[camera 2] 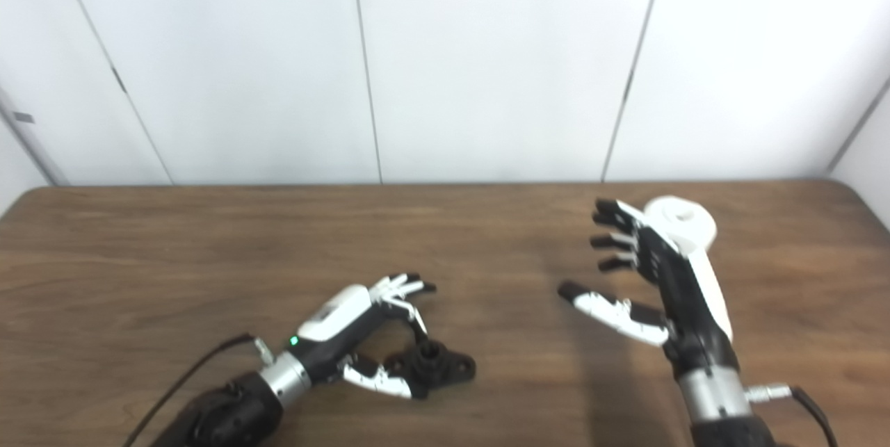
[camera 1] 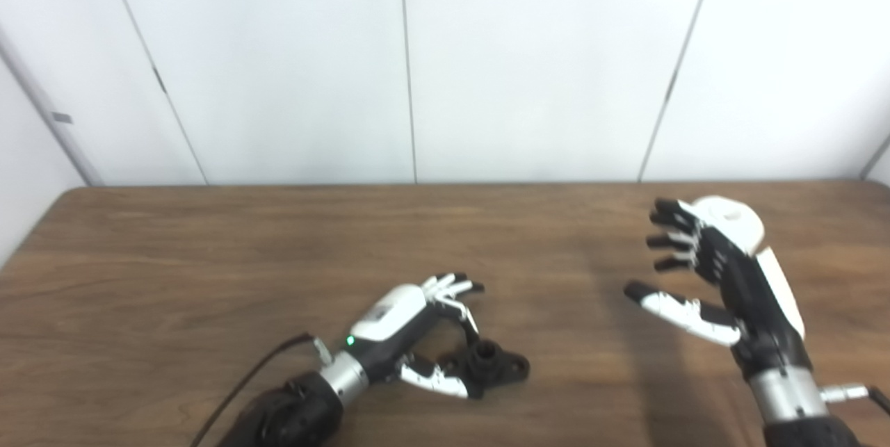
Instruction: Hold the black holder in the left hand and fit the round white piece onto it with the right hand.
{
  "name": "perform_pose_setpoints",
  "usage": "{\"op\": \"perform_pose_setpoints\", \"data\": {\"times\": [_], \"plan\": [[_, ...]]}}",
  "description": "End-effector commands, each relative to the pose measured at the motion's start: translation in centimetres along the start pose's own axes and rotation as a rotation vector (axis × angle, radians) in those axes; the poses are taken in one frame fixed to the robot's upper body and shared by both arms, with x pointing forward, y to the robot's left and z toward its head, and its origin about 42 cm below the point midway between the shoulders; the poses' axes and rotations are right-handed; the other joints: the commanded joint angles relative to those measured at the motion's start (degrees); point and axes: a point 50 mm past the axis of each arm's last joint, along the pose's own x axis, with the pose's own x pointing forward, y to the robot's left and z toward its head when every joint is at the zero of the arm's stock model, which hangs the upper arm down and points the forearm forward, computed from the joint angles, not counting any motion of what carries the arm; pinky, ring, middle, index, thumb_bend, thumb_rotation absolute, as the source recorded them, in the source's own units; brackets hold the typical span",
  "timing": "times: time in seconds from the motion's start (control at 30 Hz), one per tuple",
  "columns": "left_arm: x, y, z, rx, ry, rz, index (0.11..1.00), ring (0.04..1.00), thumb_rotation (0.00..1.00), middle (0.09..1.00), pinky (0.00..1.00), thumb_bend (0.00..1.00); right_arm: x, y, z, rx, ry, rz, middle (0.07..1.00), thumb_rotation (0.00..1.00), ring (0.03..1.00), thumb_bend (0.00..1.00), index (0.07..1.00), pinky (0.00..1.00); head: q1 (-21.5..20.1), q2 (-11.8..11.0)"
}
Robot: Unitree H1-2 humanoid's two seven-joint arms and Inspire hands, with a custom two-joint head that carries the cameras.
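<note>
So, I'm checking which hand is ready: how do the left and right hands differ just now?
The left hand is low at the table, fingers curled around the black holder; the right hand is raised, fingers spread, holding nothing. The left hand is at its part, while the round white piece lies behind the right hand, ungrasped. Both are over the wooden table.

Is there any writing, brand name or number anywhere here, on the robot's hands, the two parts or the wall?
None can be read.
Left hand: only a small green light, no lettering.
Right hand: no text.
Black holder and round white piece: plain.
Wall: a small grey tag, too blurred to read.
</note>
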Motion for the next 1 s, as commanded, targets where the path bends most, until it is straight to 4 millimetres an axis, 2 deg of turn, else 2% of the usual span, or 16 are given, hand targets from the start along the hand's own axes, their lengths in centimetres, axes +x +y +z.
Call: {"op": "perform_pose_setpoints", "data": {"times": [0.0, 0.27, 0.43, 0.53, 0.57, 0.63, 0.73, 0.9, 0.97], "plan": [[-1.2, -3.3, -1.7, 0.079, 0.129, -0.187, 0.484, 0.999, 0.05, 0.920, 0.99, 0.52, 0.5, -1.2, 1.8, -0.027, -0.085, -0.033, 0.802, 0.34, 0.711, 0.58, 0.816, 0.57, -0.59, 0.25], [-1.1, -4.2, -2.0, 0.174, 0.198, -0.207, 0.485, 0.980, 0.05, 0.907, 0.99, 0.52, 0.3, -2.0, 1.8, -0.043, -0.086, -0.046, 0.805, 0.37, 0.711, 0.60, 0.818, 0.57, -1.35, 0.26], [-0.9, -4.6, -2.3, 0.209, 0.221, -0.219, 0.485, 0.976, 0.05, 0.901, 0.99, 0.52, 0.7, -2.5, 2.4, -0.041, -0.101, -0.060, 0.804, 0.37, 0.715, 0.60, 0.811, 0.57, -2.51, -0.33], [-0.9, -4.6, -2.9, 0.213, 0.225, -0.219, 0.484, 0.976, 0.05, 0.901, 0.99, 0.52, 1.5, -3.0, 2.7, -0.078, -0.127, -0.059, 0.798, 0.35, 0.709, 0.61, 0.804, 0.58, -6.43, -2.51], [-1.0, -4.7, -3.2, 0.215, 0.224, -0.216, 0.484, 0.977, 0.05, 0.902, 0.98, 0.52, 2.0, -3.5, 2.8, -0.104, -0.135, -0.060, 0.795, 0.34, 0.702, 0.62, 0.802, 0.57, -9.55, -4.11], [-1.4, -4.8, -3.9, 0.226, 0.221, -0.210, 0.485, 0.970, 0.05, 0.897, 0.97, 0.52, 3.2, -4.7, 3.2, -0.160, -0.140, -0.069, 0.786, 0.25, 0.686, 0.67, 0.804, 0.57, -12.75, -5.82], [-2.2, -4.7, -4.8, 0.234, 0.217, -0.203, 0.485, 0.959, 0.05, 0.891, 0.96, 0.52, 5.4, -6.9, 3.9, -0.266, -0.143, -0.086, 0.775, 0.21, 0.678, 0.70, 0.805, 0.56, -17.76, -8.55], [-3.3, -4.7, -5.8, 0.224, 0.223, -0.202, 0.486, 0.950, 0.05, 0.885, 0.93, 0.52, 8.3, -10.5, 4.4, -0.457, -0.108, -0.146, 0.802, 0.19, 0.696, 0.74, 0.811, 0.57, -22.77, -11.70], [-3.7, -5.0, -6.3, 0.215, 0.226, -0.200, 0.487, 0.949, 0.05, 0.885, 0.94, 0.52, 9.3, -12.3, 4.5, -0.545, -0.073, -0.188, 0.827, 0.22, 0.727, 0.76, 0.812, 0.58, -24.36, -12.92]]}}
